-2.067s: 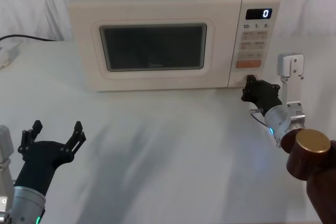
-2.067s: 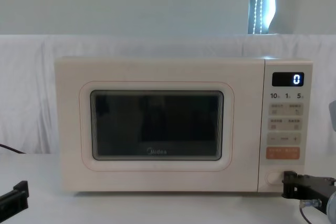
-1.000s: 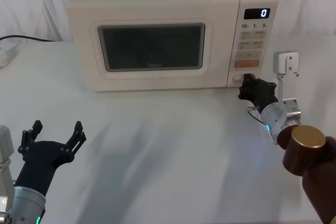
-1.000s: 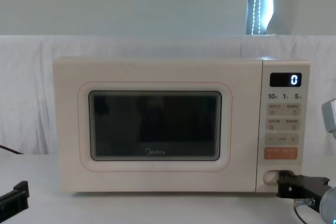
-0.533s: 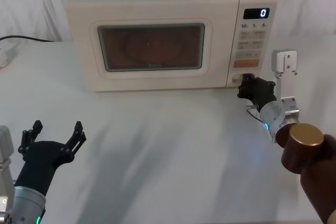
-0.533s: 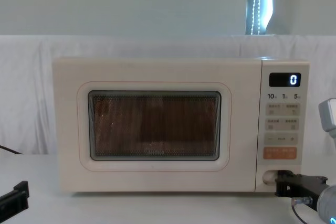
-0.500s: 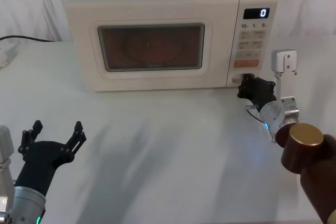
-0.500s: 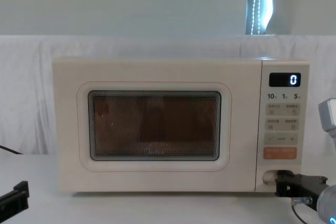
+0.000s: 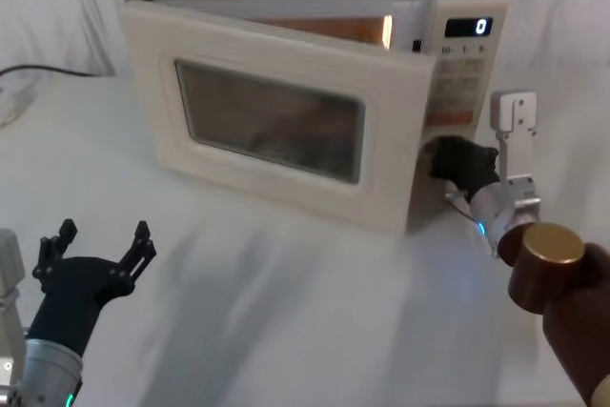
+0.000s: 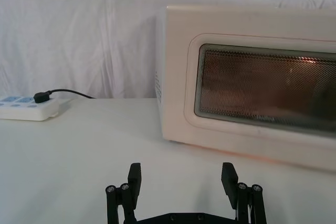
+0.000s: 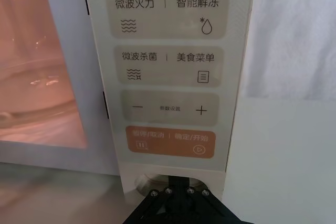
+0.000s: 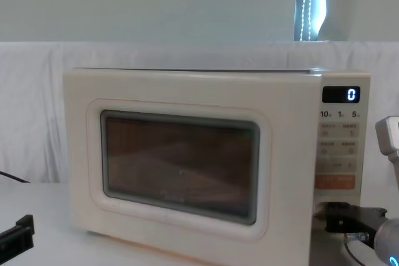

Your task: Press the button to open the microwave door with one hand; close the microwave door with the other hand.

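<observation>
My right pincer (image 9: pixel 440 161) sits at the button (image 11: pixel 144 184) low on the microwave (image 9: pixel 457 54) panel (whether its fingers are spread I cannot tell). The microwave door (image 9: pixel 276 126) stands ajar, hinged at its left, free edge swung out toward me. My left pincer (image 9: pixel 95 253) — fingers spread, well short of it above the tabletop (image 9: pixel 286 312) — faces its front, so I judge the closing push runs straight ahead.

White tabletop (image 9: pixel 286 312); white draped cloth backdrop (image 10: pixel 79 40); power strip (image 10: pixel 29 109); bright window strip (image 12: pixel 308 4).

Bright, even light; soft shadows
</observation>
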{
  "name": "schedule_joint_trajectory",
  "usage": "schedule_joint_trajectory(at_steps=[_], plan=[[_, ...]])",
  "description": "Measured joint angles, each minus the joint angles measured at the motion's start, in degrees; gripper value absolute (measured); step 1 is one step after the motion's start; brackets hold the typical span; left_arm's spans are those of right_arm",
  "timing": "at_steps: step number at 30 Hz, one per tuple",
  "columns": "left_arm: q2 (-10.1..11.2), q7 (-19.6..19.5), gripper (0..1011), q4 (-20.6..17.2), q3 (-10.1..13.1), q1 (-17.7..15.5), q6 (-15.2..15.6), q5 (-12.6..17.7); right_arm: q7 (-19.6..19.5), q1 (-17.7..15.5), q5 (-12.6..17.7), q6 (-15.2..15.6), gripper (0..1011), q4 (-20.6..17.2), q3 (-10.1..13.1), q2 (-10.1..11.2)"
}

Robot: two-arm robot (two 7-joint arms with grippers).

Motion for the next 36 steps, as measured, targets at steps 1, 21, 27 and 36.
schedule_joint_trajectory(at_steps=[1,21,27,36], plan=[[0.0,0.0,1001,0.0,0.0,0.0,0.0,0.0,0.0,0.0,0.0,0.0,0,0.0,0.0,0.0],[0.0,0.0,1001,0.0,0.0,0.0,0.0,0.0,-0.1,-7.2,0.3,3.5,0,-10.7,0.2,0.2],[0.0,0.0,1001,0.0,0.0,0.0,0.0,0.0,-0.5,-11.6,0.5,5.4,0,-17.0,0.1,0.2],[0.0,0.0,1001,0.0,0.0,0.0,0.0,0.0,-1.5,-18.0,0.4,7.1,0,-25.7,-0.7,0.1]])
